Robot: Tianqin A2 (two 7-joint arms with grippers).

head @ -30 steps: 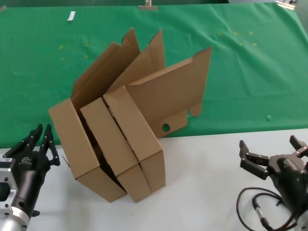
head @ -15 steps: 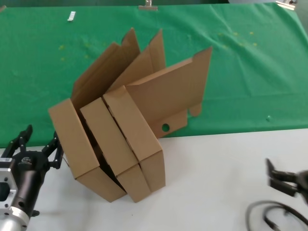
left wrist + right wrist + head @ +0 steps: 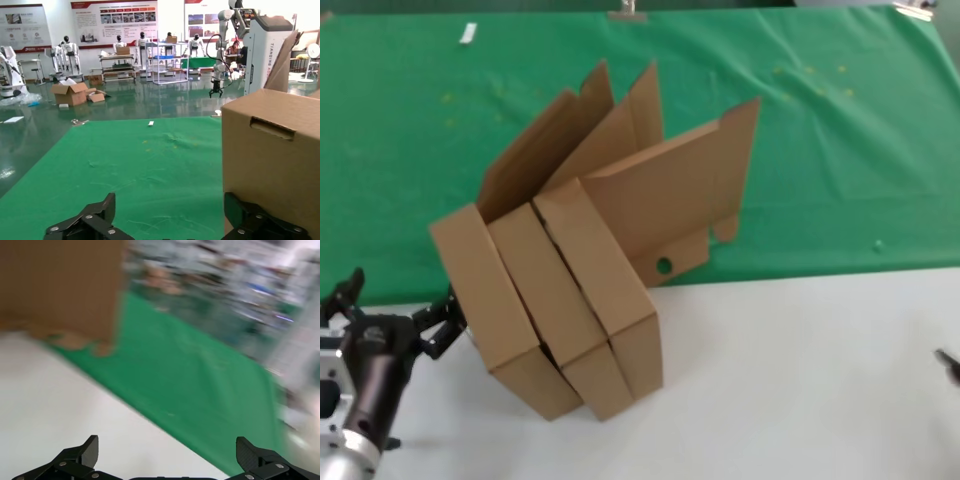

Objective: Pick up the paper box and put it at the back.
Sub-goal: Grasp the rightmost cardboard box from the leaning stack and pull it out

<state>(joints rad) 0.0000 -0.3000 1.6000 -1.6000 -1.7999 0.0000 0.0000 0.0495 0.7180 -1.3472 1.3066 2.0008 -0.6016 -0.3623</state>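
Three alike brown paper boxes lean together where the white tabletop (image 3: 800, 380) meets the green cloth at the back (image 3: 840, 150): the left one (image 3: 485, 300), the middle one (image 3: 552, 300) and the right one (image 3: 602, 270). Their lid flaps stand up, and the right one shows a round hole (image 3: 664, 266). My left gripper (image 3: 400, 305) is open at the left box's outer side. In the left wrist view the left gripper (image 3: 167, 215) has one finger (image 3: 245, 217) against that box (image 3: 280, 160). My right gripper (image 3: 166, 450) is open and empty, far right, with only a tip (image 3: 950, 362) in the head view.
A small white tag (image 3: 468, 33) lies on the cloth at the far left and a clip (image 3: 627, 12) sits at its far edge. The right wrist view shows a cardboard flap (image 3: 60, 285), the cloth (image 3: 200, 380) and white tabletop (image 3: 60, 405).
My left gripper has opened wider and moved in against the left box, which shifted slightly right. My right arm has drawn back to the right, almost out of the head view.
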